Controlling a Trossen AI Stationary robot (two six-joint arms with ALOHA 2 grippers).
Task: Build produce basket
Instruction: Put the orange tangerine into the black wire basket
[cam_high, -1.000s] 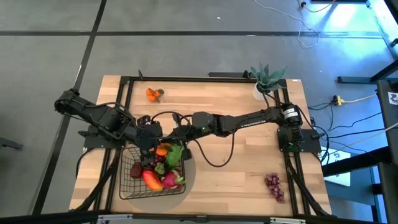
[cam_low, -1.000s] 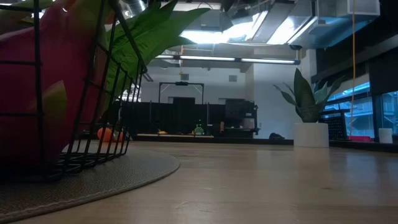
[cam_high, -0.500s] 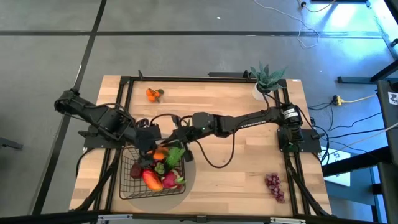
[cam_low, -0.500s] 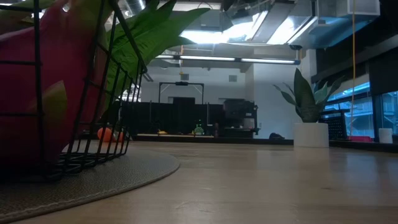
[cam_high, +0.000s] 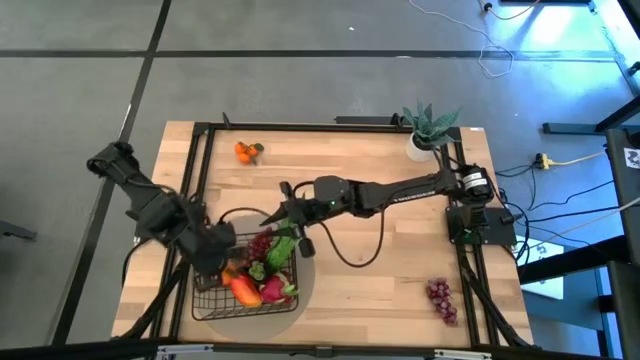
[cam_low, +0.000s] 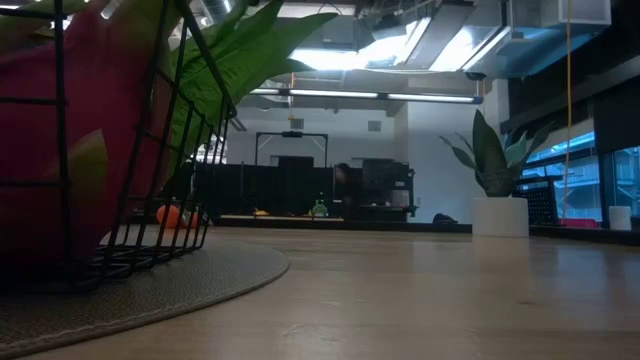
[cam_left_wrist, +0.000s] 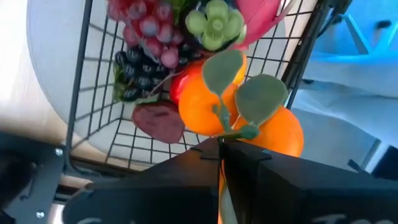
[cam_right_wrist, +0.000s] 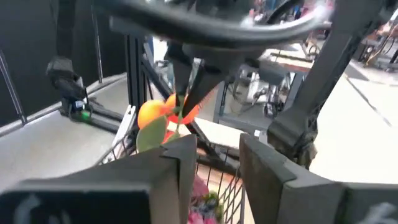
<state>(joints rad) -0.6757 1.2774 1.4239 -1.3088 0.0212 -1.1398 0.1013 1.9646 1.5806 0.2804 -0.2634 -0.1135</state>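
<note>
left gripper (cam_left_wrist: 221, 146) pinching leafy pair of small oranges (cam_left_wrist: 239, 118) | oranges hang over left side of black wire-mesh basket (cam_high: 210, 296) | right gripper (cam_high: 283, 212) jaws spread, at basket's far edge

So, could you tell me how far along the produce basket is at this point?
Mostly filled: the basket already holds a mango, dragon fruit, grapes and leafy stalks. In hand: the left gripper is shut on an orange pair over the basket, while the right gripper sits open beside it. Left: another orange pair and a grape bunch lie on the table.
</note>
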